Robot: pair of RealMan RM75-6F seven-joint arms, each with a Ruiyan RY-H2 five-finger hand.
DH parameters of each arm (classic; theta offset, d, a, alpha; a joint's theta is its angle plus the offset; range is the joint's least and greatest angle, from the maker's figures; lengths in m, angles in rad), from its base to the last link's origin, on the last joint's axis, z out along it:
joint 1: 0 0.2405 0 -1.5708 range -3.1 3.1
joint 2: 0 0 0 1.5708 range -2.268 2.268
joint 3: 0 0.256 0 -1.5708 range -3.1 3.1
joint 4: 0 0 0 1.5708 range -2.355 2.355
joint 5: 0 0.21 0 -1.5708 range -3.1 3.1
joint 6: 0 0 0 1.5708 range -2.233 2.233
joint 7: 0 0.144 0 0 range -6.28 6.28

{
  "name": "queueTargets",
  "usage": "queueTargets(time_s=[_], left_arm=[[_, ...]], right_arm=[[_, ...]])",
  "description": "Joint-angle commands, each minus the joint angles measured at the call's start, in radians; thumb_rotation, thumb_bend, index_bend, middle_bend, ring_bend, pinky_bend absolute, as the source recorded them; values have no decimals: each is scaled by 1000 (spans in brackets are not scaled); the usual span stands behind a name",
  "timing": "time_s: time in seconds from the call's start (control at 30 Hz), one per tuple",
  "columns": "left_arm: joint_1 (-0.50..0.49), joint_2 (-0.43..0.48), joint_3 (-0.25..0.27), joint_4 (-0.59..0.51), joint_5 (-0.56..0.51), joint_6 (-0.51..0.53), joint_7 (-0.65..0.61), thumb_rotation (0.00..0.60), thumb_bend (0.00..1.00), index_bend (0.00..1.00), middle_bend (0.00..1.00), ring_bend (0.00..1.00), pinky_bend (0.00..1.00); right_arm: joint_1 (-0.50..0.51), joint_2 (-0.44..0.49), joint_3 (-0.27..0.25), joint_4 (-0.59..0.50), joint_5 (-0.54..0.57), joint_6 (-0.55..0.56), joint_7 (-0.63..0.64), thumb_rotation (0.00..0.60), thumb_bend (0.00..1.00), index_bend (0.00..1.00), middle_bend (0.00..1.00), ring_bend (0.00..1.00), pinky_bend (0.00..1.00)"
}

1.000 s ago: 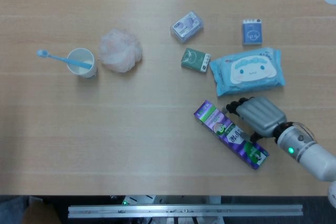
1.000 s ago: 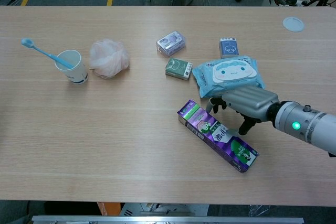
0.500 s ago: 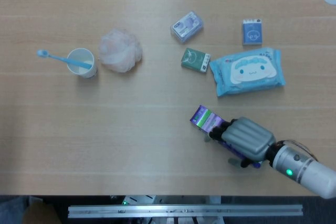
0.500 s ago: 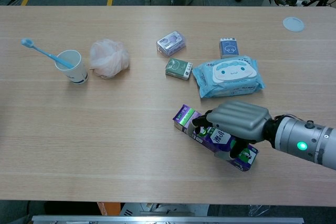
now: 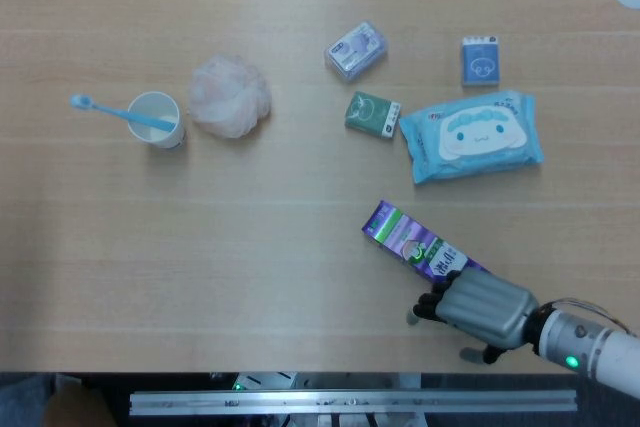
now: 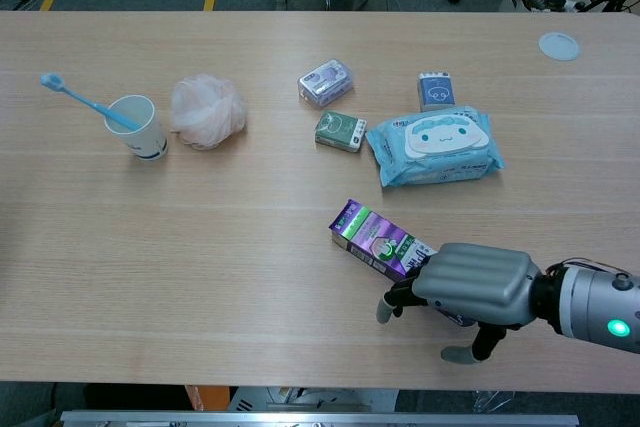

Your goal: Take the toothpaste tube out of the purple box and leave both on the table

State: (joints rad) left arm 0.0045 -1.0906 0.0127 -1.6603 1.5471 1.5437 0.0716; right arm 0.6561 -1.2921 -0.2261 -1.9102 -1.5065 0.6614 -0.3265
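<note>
Right hand [image 6: 472, 290] is open over purple box [image 6: 372, 238] on wooden table [image 6: 200, 237].

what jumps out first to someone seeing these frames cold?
The right hand at the near edge of the table, lying over the near end of the purple box; it isn't gripping the box. Next, the blue cartoon-faced wipes pack at right. Then the cup with a blue toothbrush at far left, beside a pink bath pouf.

The purple box [image 5: 413, 239] lies flat and diagonal on the bench, its near-right end hidden; toothpaste tube unseen.
</note>
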Motion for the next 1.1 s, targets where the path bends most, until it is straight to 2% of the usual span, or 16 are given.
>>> queueTargets(time_s=[0.03,0.37,0.6,0.83,1.1], left_arm=[[0,-1,1,0,1,-1,1,600,270,114,84,77,110],[7,5,-1,2,-2,10,-5,600,270,114,84,77,110],[11,3,4,6,-2,10,-11,600,270,114,84,77,110],[9,1,2,9,1,8,-15,600,270,114,84,77,110],[4,-2,1,9,0,1,-14,600,270,114,84,77,111]], right_arm=[[3,0,-4,-1,12,-9,-14,600,254,250,312,293,317],[7,-50,1,7,-14,-11,4,600,254,250,313,293,317],[11,-66,-22,46,7,-47,-7,600,255,250,312,293,317],[-12,-13,-30,66,39,-2,-4,600,255,250,312,293,317],[-38,48,8,97,112,71,7,600,255,250,312,293,317]])
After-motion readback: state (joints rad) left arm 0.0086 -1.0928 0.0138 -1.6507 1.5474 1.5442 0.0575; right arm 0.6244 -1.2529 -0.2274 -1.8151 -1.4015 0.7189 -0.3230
